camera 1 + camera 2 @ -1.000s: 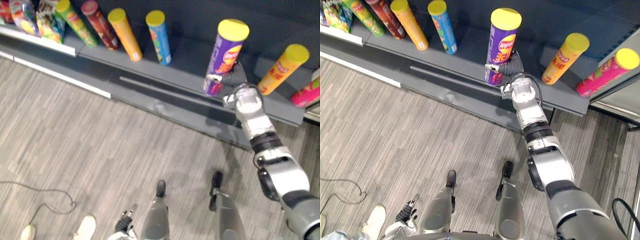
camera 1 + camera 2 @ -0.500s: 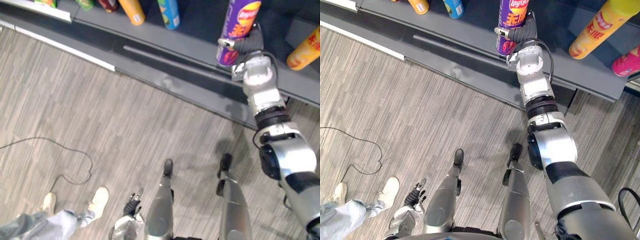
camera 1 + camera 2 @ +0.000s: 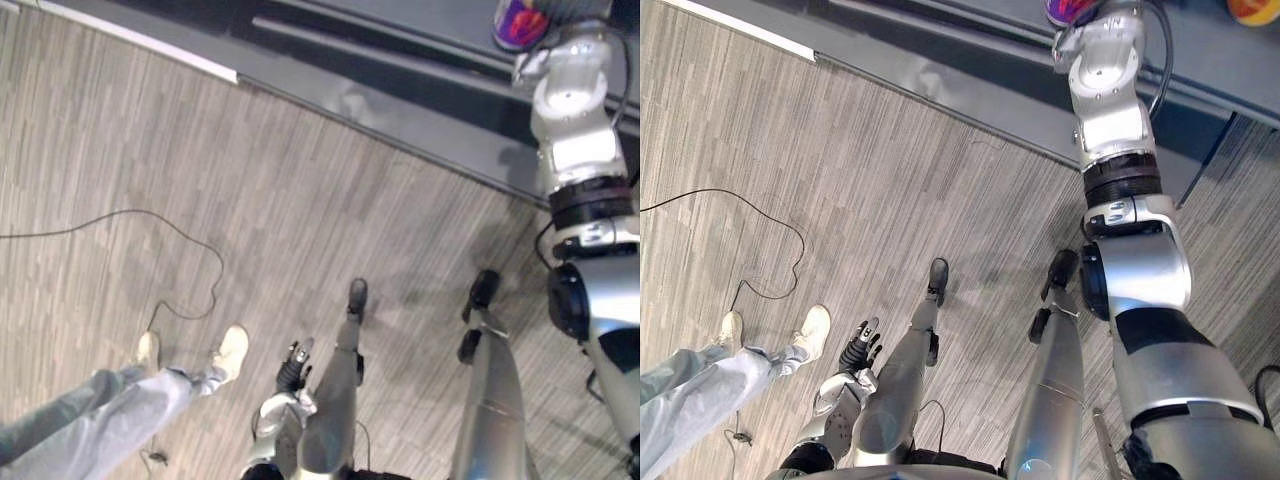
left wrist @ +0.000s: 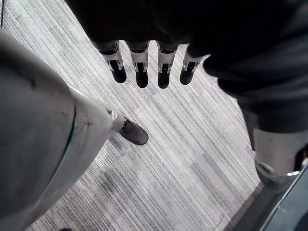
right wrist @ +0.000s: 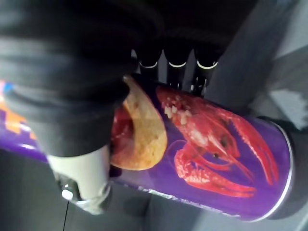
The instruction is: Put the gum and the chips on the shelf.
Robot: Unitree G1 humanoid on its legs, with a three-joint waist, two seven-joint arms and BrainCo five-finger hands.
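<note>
At the shelf's front edge, our right hand (image 5: 77,72) is curled round the purple chips can (image 5: 207,144), fingers (image 5: 166,55) across one side of the tube and the thumb on the other. Over the last second the whole head view has swung down toward the floor. That is our camera moving, but the can has moved lower too: hand and can now sit at the very top of the view, but they are still at the shelf (image 3: 1210,60), at its front edge. We cannot tell whether the can's metal-rimmed base rests on the shelf or hangs just above it.

We judge the chips delivered but not yet let go; setting the base flat and uncurling the fingers comes next. Well away from the shelf, our left hand (image 4: 139,67) hangs low with straight fingers and carries nothing, so the gum is still to be handled. Farther from the shelf, a person's legs (image 3: 100,410) stand on the floor.
</note>
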